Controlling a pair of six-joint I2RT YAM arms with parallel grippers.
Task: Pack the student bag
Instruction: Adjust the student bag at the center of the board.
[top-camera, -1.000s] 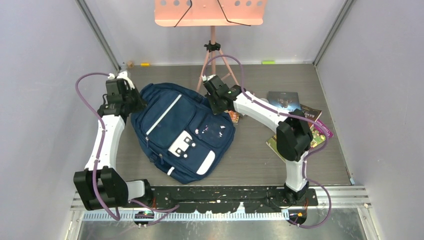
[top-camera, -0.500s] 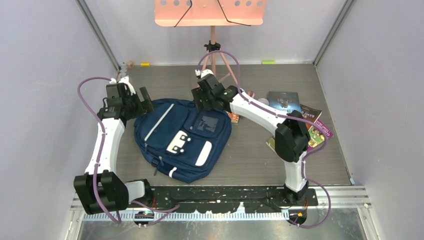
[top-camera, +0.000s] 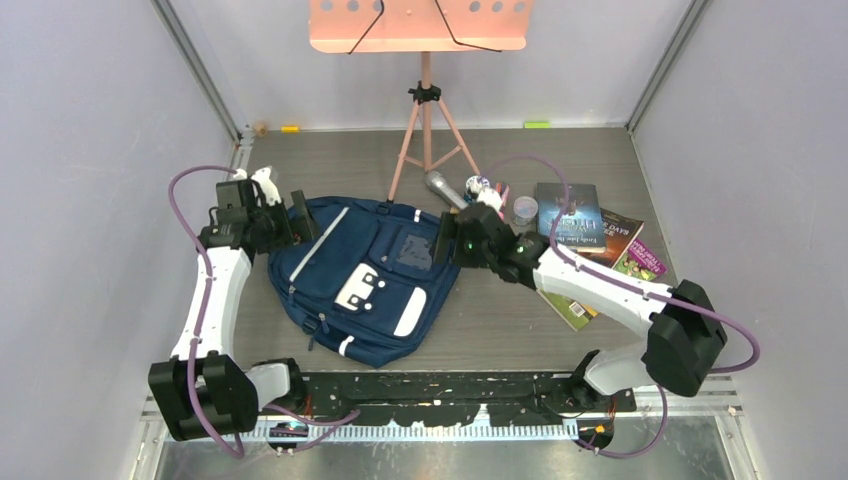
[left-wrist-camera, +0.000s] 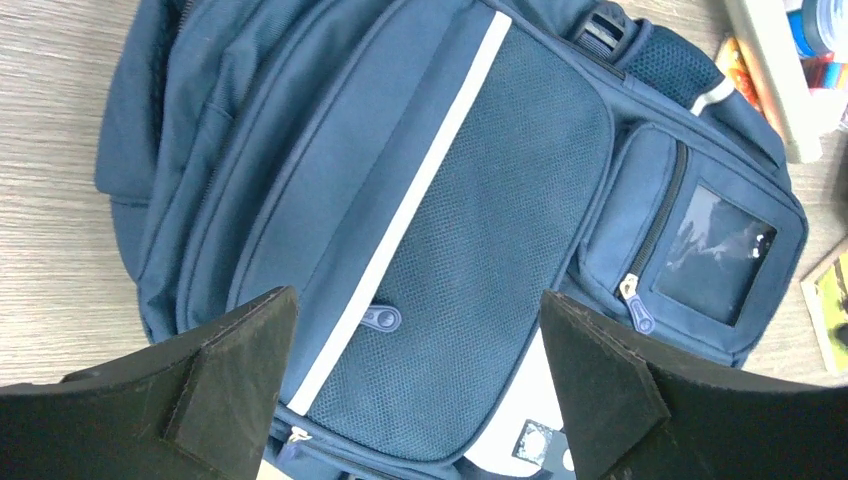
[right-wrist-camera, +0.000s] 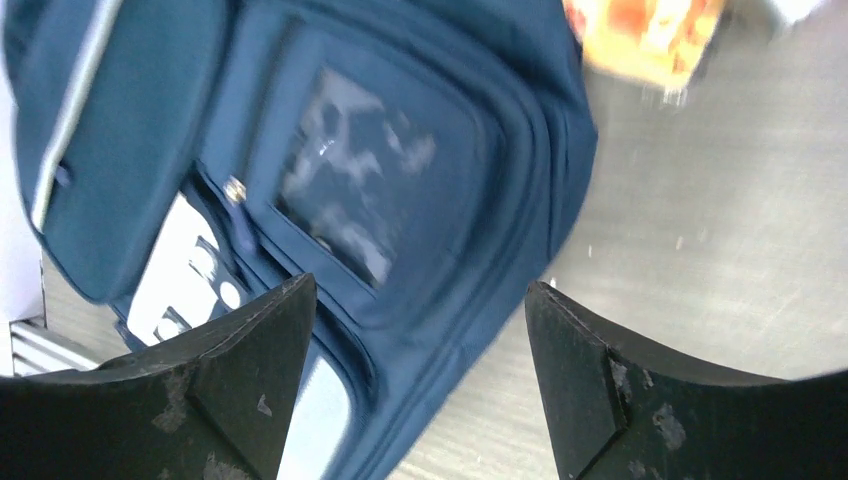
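The student bag (top-camera: 360, 275), navy with white stripes and a white front patch, lies flat on the table, front side up and zipped shut. My left gripper (top-camera: 298, 215) stands open at the bag's top left corner; the left wrist view shows its fingers wide apart above the bag's mesh pocket (left-wrist-camera: 450, 200), gripping nothing. My right gripper (top-camera: 445, 238) is open at the bag's right edge. In the right wrist view its open gripper (right-wrist-camera: 420, 285) hangs over the edge of the bag (right-wrist-camera: 330, 180) and the bare table, empty.
A pink music stand (top-camera: 425, 130) stands on its tripod behind the bag. To the right of the bag lie a microphone (top-camera: 440, 187), a small clear jar (top-camera: 524, 210), a dark book (top-camera: 567, 205) and other books (top-camera: 620, 240). Grey walls close three sides.
Both grippers have opened and let go of the bag's top, and the bag has settled flat. The right arm has swung down and to the right, off the bag's top.
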